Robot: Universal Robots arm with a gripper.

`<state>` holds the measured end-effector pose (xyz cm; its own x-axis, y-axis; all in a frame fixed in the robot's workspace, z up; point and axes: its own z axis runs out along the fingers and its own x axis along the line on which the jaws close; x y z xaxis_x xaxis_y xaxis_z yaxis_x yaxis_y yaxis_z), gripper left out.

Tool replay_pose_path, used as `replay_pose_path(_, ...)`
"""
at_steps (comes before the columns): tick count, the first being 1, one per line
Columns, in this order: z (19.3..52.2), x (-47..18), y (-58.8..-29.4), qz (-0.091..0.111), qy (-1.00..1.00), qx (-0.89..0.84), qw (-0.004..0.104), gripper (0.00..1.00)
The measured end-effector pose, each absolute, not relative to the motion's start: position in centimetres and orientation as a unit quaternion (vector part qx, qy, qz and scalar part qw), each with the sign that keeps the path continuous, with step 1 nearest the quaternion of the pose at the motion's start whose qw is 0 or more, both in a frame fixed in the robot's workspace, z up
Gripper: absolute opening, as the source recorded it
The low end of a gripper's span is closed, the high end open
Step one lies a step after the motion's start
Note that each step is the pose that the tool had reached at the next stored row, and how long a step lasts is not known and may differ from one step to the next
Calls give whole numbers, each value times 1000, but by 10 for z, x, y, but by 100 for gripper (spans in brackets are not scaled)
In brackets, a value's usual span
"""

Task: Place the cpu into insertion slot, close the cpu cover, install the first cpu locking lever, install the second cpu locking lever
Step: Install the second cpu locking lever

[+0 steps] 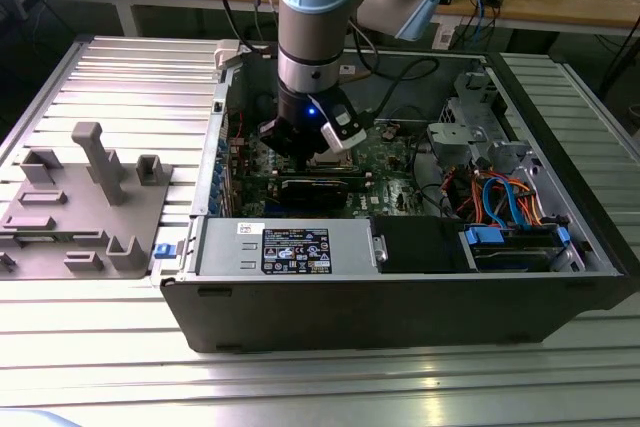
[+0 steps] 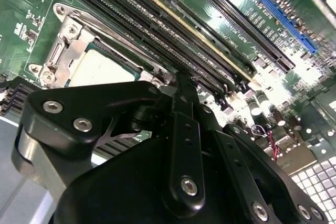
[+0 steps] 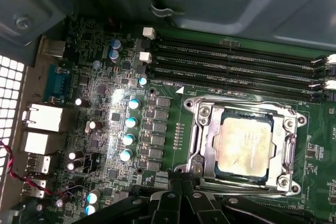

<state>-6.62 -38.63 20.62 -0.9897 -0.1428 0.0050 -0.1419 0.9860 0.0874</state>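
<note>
Open black desktop computer case point(image 1: 400, 297) is lying on a ribbed aluminium surface point(image 1: 130, 87). A grey moulded fixture tray point(image 1: 80, 207) is sitting on that surface toward the exterior view's left, right beside the case.

The pale-blue and silver robot arm point(image 1: 315, 17) is reaching down into the case, its black pincer point(image 1: 310, 142) hanging just above the green motherboard point(image 1: 385, 162). In both wrist views the black pincer linkage point(image 2: 181, 145) is crowding the foreground; the pincer is standing shut, and nothing is visibly held.

The small square cpu with a dull silvery-grey metal top point(image 3: 244, 145) is sitting flat inside the insertion slot point(image 3: 266, 178), whose dark edge is showing just around the chip. The thin silvery metal cpu cover frame point(image 3: 202, 145) is lying down around the chip, the chip's top showing through its window. Thin metal lever wires point(image 3: 236, 99) are running along the edges of the frame; whether they are latched I cannot tell. In the second wrist view the same chip point(image 2: 97, 69) and frame point(image 2: 71, 51) are appearing just past the pincer body.

Long black memory slots point(image 3: 236, 61) are running just beside the socket, parallel to one edge. Silver-topped capacitors point(image 3: 131, 121) are standing in a row on the other side.
</note>
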Motion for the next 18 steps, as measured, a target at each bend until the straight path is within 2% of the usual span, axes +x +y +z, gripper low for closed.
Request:
replay_pose_path(10,206,-66,-382,-44,-996,71,6,11)
replay_pose_path(15,217,-66,-381,-35,-997,71,6,11)
replay_pose_path(18,234,-66,-381,-24,-997,71,7,11)
